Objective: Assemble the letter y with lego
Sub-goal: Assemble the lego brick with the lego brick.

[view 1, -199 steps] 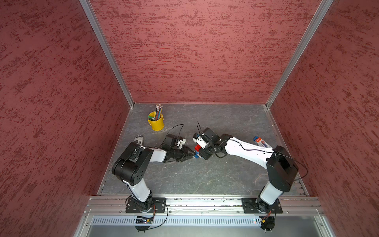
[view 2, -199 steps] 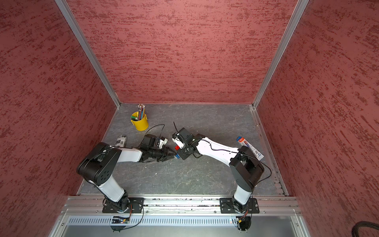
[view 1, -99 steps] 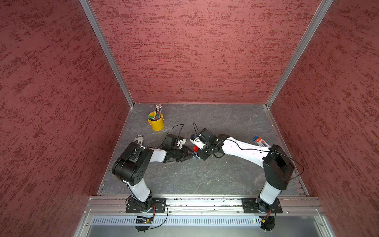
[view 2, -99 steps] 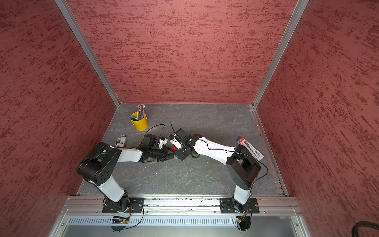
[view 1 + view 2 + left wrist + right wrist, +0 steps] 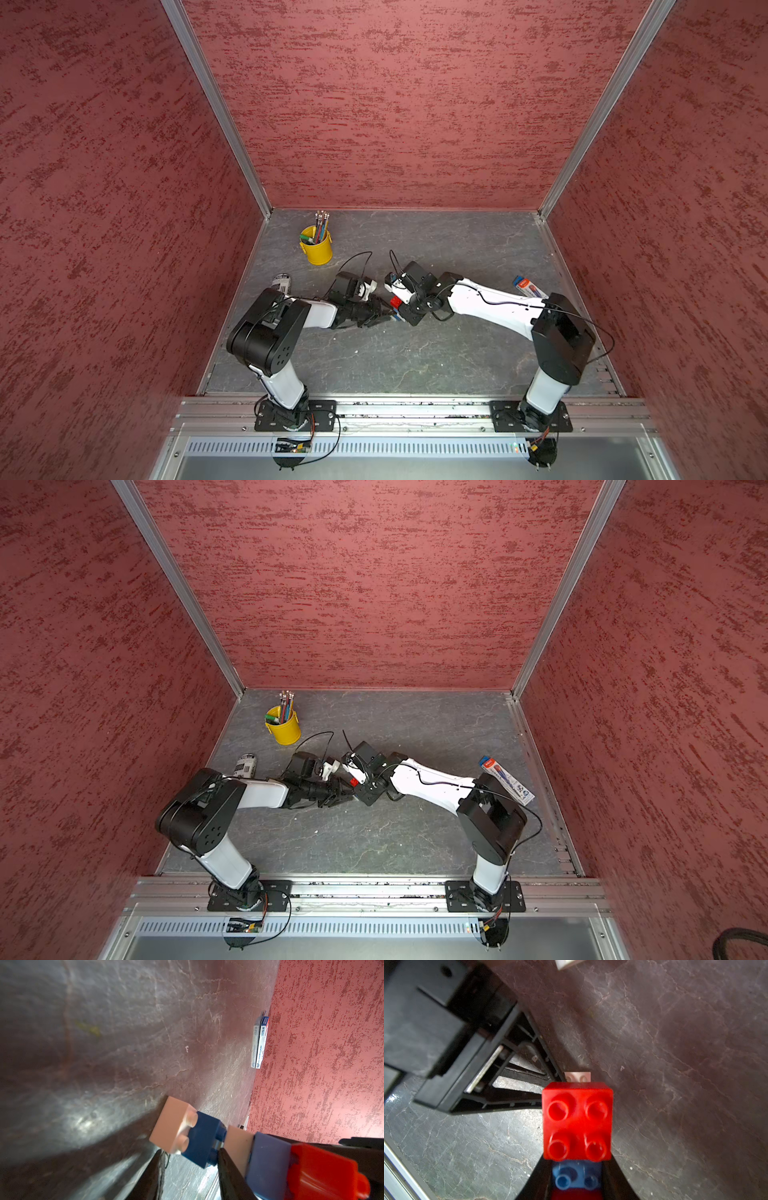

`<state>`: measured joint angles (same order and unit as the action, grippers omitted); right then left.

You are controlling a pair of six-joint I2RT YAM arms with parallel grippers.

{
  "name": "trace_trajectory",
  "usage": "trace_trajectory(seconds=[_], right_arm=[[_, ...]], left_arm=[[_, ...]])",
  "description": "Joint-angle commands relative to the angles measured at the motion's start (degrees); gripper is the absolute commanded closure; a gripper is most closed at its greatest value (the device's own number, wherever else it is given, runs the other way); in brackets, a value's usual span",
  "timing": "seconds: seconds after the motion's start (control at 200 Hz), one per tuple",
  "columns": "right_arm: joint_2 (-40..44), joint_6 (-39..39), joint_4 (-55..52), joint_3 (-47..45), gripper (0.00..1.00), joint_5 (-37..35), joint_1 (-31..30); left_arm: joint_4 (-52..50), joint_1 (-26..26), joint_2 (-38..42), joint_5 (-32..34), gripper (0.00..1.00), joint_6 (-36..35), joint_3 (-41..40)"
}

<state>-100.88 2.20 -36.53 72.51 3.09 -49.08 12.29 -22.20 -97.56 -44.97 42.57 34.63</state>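
Lego letter y (image 5: 395, 302), part-built, hangs over the middle of the bench (image 5: 374, 361), held between both hands. By the bench's left edge lies a small labelled cylinder (image 5: 282, 283). Farther back, toward the back left corner, stands the yellow pencil cup (image 5: 316, 251). The left hand (image 5: 388, 317) is closed on the letter's tail end. In its wrist view the fingers (image 5: 230, 1178) flank the white tail brick (image 5: 171, 1126) and dark blue square (image 5: 202, 1140), whose studs part-show against the next white square (image 5: 239, 1146). Then come the blue rectangle (image 5: 268, 1165) and a red square (image 5: 320, 1172). The right hand (image 5: 576, 1172) clamps that blue rectangle, the red square past its fingertips. A flat pen packet (image 5: 528, 287) lies by the right edge of the bench.
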Motion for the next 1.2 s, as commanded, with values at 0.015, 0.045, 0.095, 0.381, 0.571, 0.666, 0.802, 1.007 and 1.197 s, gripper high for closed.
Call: trace_trajectory(seconds=[0.015, 0.045, 0.095, 0.381, 0.571, 0.666, 0.802, 1.007, 1.197], right_arm=[[-0.6, 0.3, -2.0, 1.1, 0.74, -2.1, -0.4], [-0.6, 0.3, -1.9, 1.1, 0.74, -1.9, -0.4], [-0.6, 0.3, -1.7, 1.1, 0.74, -1.5, -0.5], [-0.9, 0.1, -0.8, 0.7, 0.74, -1.6, -1.1], [-0.1, 0.1, -0.9, 0.2, 0.74, -4.1, -1.2], [0.5, 0.4, -1.2, -0.1, 0.74, -5.0, -1.2], [1.2, 0.8, -1.3, -0.4, 0.74, -4.9, -1.2], [2.2, 1.0, -1.4, -1.1, 0.74, -4.0, -1.2], [2.8, 1.0, -1.2, -1.9, 0.73, -3.8, -1.2]], left_arm=[[-9.9, -0.3, -4.0, 10.0, 0.58, -1.2, -2.4], [-9.9, -0.3, -4.0, 10.1, 0.58, -1.3, -2.4], [-9.8, -0.3, -4.0, 10.1, 0.58, -1.1, -2.5], [-9.7, -0.3, -3.8, 10.2, 0.58, -1.2, -2.7], [-9.6, -0.4, -3.7, 10.2, 0.58, -1.1, -2.8], [-9.7, -0.3, -3.6, 10.2, 0.58, -1.1, -2.9], [-9.6, -0.3, -3.6, 10.3, 0.58, -1.2, -2.8], [-9.6, -0.4, -3.6, 10.4, 0.58, -1.2, -2.9], [-9.6, -0.4, -3.4, 10.5, 0.59, -1.1, -3.0]])
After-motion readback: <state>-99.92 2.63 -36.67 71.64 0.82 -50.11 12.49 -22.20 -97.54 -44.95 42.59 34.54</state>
